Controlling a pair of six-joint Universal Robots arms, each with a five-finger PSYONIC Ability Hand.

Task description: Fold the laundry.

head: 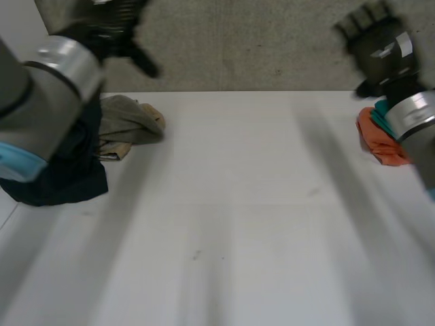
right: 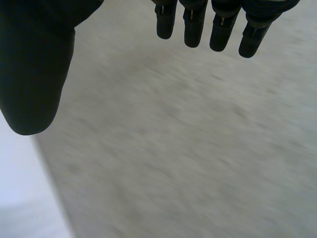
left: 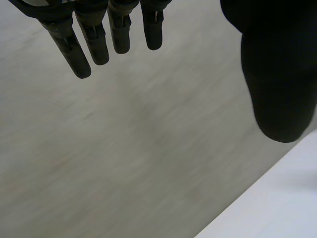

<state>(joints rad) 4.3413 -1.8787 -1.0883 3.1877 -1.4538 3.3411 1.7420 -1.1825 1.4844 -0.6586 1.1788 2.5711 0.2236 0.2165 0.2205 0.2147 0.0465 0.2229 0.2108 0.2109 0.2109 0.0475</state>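
While both arms hung high over the far edge of the white table, the laundry lay in two small heaps at opposite sides, and neither hand touched it. Judging by how it slumped, all of it was light, soft and limp. It would probably sag and bunch when lifted, would not break, and would drag on the tabletop rather than slide freely. A pinch at a hem or corner, with the other hand taking a second corner, looked the best hold for spreading a piece flat. Grabbing the middle of a heap would likely lift a wad.

At the robot's left, a khaki garment sat crumpled, touching a dark blue-green garment that was partly hidden beneath the left arm. At the robot's right, an orange cloth lay bunched at the table's side edge, with a teal cloth on or against it, both partly behind the right wrist. No corners or hems could be made out.

The left hand was open, its fingers straight and empty above the grey floor beyond the table edge. The right hand was likewise open and held nothing, its fingers straight.
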